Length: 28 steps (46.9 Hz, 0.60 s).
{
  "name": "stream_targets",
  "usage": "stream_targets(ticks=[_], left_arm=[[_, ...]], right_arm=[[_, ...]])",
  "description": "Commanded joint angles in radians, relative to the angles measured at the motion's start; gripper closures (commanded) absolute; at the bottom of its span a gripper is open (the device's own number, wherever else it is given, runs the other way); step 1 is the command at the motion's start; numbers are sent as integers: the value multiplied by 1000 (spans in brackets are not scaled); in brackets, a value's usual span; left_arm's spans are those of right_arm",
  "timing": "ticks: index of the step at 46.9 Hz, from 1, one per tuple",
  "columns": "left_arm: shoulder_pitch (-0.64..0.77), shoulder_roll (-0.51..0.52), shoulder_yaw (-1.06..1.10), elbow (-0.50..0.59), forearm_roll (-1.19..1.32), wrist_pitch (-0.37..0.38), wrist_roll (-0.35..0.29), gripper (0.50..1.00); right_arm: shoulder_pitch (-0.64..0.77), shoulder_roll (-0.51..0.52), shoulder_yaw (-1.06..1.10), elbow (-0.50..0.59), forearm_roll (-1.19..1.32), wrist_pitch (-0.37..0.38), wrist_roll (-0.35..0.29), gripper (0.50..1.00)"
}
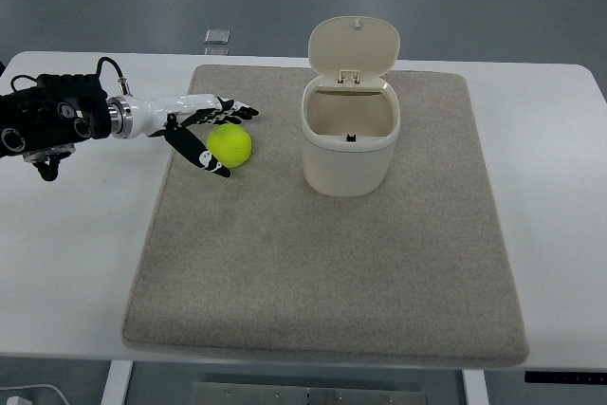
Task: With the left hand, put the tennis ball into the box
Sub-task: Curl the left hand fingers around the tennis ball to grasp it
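Top view shows the left hand with fingers spread around the tennis ball on the mat, not yet closed on it. A loose closure could nudge the ball rolling away from the open box standing nearby.

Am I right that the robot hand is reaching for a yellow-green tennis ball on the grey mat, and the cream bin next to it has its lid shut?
Not quite. The top view shows the bin with its lid flipped up and open. The rest holds: the left robot hand is at the tennis ball on the grey mat.
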Motion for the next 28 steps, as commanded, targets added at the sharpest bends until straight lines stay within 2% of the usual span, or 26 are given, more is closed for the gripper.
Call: stream_targets(ticks=[1, 25, 28], left_arm=[[3, -5, -6, 0, 0, 1, 0, 510], [9, -9, -3, 8, 12, 50, -2, 512], [9, -9, -3, 6, 12, 50, -2, 536]], right_arm=[[0, 0, 1, 0, 0, 0, 0, 562], [0, 0, -1, 0, 0, 1, 0, 562], [0, 0, -1, 0, 0, 1, 1, 562]])
